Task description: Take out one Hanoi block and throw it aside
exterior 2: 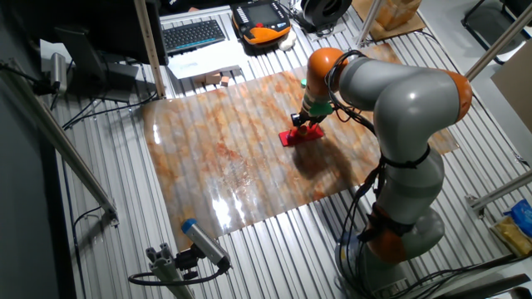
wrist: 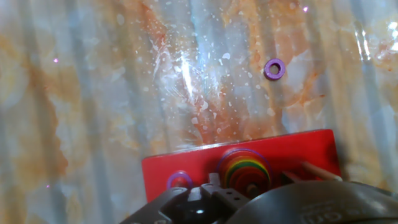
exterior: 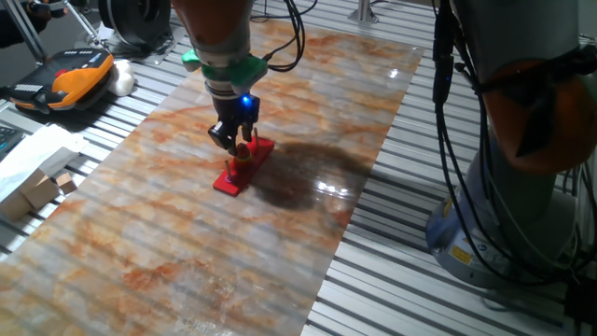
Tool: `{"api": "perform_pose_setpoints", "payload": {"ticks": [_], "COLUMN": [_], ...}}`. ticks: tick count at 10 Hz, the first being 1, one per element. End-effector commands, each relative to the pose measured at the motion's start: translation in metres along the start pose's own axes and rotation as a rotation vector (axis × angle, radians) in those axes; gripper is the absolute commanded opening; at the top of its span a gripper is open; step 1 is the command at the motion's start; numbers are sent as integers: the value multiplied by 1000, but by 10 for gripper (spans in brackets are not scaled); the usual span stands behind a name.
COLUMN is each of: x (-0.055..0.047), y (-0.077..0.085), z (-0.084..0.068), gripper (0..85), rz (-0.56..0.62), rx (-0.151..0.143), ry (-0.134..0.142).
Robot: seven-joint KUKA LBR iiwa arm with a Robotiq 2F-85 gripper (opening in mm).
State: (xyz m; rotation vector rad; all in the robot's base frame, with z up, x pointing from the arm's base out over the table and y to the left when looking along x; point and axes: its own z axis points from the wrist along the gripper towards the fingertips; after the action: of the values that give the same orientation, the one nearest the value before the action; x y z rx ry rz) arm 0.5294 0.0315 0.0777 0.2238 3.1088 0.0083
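Note:
The long red base board lies on the marbled table; it also shows in one fixed view and in the other fixed view. A stack of coloured rings sits on it, with a small red ring near its centre, partly hidden by the hand. My gripper hangs straight over that stack, its fingers down on either side of the peg. It also shows in the other fixed view. Whether the fingers are closed on a ring is hidden. A tiny purple disc lies loose on the table beyond the board.
A bare wooden peg sticks out at the board's right end. Wooden blocks and an orange pendant lie off the table's left side. The table edge drops to slatted metal flooring on the right.

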Motion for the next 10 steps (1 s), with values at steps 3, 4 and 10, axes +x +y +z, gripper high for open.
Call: {"api": "perform_pose_setpoints", "payload": {"ticks": [3,4,10], "x": [0,0,-3], "y": [0,0,-4], "z": [0,0,-17], "gripper": [340,340,170], "rz": [-5,-6,-41], "rx": [-12,-12,-42], "ry": [10,11,7]}}
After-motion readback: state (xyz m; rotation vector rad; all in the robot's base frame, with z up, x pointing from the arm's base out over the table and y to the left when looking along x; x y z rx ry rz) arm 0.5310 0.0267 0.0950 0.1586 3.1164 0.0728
